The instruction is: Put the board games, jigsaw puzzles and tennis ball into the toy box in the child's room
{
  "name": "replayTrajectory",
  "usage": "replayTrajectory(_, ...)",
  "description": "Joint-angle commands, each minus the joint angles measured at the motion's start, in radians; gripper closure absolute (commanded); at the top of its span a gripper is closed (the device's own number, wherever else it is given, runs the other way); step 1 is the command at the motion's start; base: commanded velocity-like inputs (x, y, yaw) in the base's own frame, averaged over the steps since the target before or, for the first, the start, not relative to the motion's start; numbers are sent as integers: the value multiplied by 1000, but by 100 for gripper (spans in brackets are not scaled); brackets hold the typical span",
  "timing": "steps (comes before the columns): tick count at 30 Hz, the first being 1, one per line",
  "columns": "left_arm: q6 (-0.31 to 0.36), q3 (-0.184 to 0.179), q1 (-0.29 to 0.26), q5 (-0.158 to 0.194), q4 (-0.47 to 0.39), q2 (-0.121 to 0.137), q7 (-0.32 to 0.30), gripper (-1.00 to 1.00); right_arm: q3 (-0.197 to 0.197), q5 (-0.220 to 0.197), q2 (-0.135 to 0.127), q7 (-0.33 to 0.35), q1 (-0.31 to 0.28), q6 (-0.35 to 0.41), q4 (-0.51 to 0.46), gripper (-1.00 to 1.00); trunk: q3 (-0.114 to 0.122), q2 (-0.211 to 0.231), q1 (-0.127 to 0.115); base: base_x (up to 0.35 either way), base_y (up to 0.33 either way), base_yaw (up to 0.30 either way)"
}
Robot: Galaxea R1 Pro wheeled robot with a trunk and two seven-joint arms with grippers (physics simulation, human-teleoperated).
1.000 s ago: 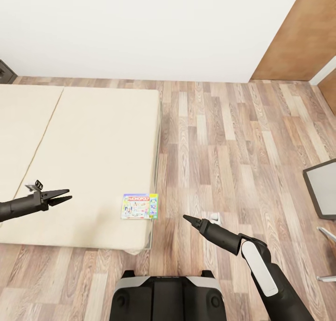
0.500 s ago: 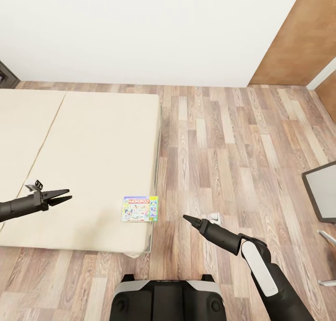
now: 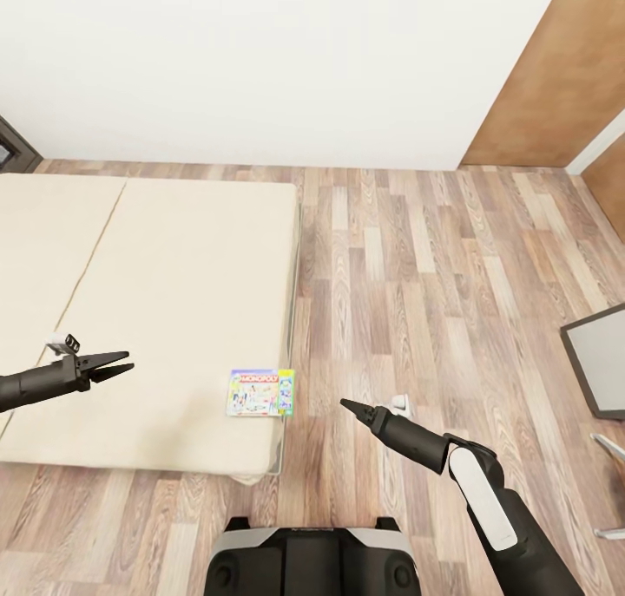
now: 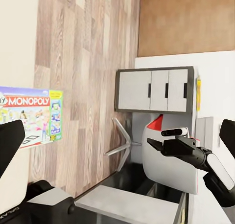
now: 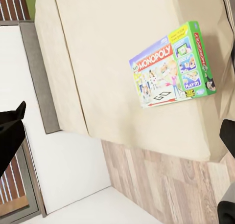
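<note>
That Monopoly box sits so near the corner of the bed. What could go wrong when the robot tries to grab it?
1. The board game lies flat by the edge of the bed; a clumsy nudge could push it off onto the floor.
2. It is thin and flat on a soft mattress, so the fingers may struggle to get under it.
3. Neither the right gripper nor the left gripper is over it yet; reaching may need the base closer.

Bare mattress on the bed and open wood floor surround the board game.
</note>
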Motion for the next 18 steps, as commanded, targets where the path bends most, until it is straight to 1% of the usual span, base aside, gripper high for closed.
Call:
replayTrajectory(1, 11, 0, 0, -1, 0, 0, -4, -100, 0, 0, -1, 1, 0, 3, 0, -100, 1, -1, 1, 0, 0, 0)
replayTrajectory(18, 10, 0, 0, -1, 0, 0, -4, -100, 0, 0, -1, 2, 0, 3, 0, -100, 29, -1, 1, 0, 0, 0)
